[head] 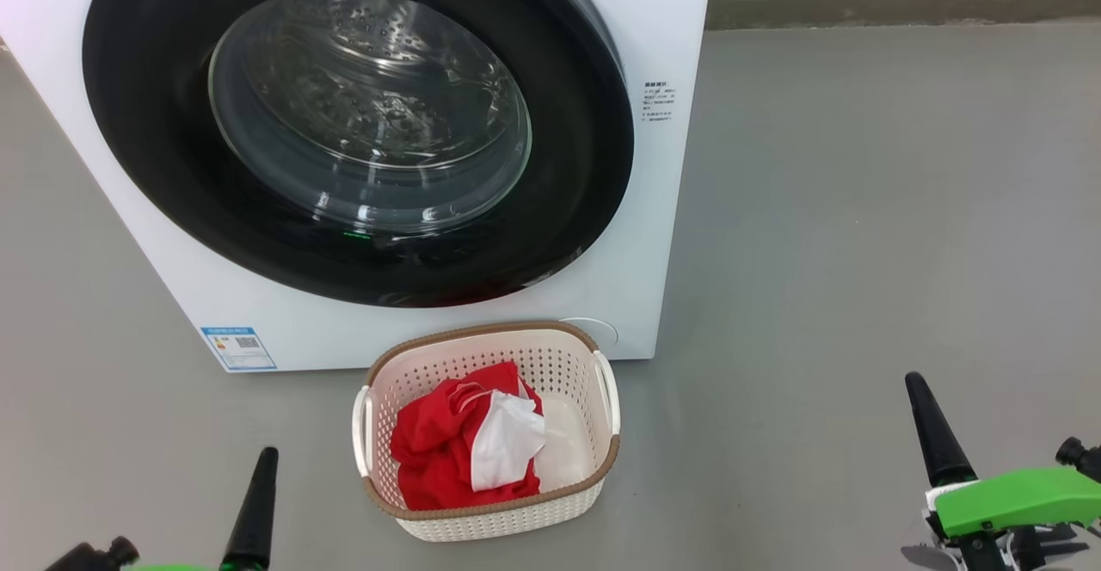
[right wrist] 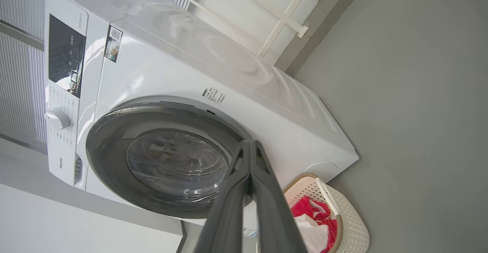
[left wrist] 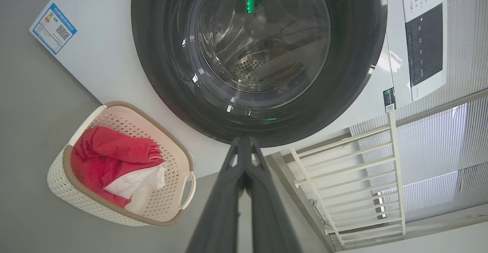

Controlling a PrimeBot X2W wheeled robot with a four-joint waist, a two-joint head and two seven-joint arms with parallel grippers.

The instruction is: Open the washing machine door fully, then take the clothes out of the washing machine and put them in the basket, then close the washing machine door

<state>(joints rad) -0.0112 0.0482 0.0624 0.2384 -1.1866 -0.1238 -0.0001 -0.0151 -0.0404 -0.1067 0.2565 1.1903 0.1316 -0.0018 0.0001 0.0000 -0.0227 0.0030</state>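
The washing machine [head: 413,330] stands ahead on the floor with its round black-rimmed door [head: 172,167] shut flat against the front; the steel drum shows through the glass bowl [head: 370,107]. In front of it sits the cream basket [head: 499,515] holding the red and white clothes [head: 469,446]. My left gripper [head: 262,459] is low at the left, well clear of the basket, fingers shut on nothing [left wrist: 244,142]. My right gripper [head: 913,382] is at the lower right, far from the basket, also shut and empty [right wrist: 249,144]. The door [left wrist: 160,55] and basket [left wrist: 76,203] appear in the left wrist view too.
Grey floor [head: 860,210] spreads wide to the right of the machine. A wall base [head: 903,8] runs along the back. A white railing [left wrist: 343,176] stands beside the machine. The control panel [right wrist: 65,60] and knob [right wrist: 57,119] are on the machine's upper front.
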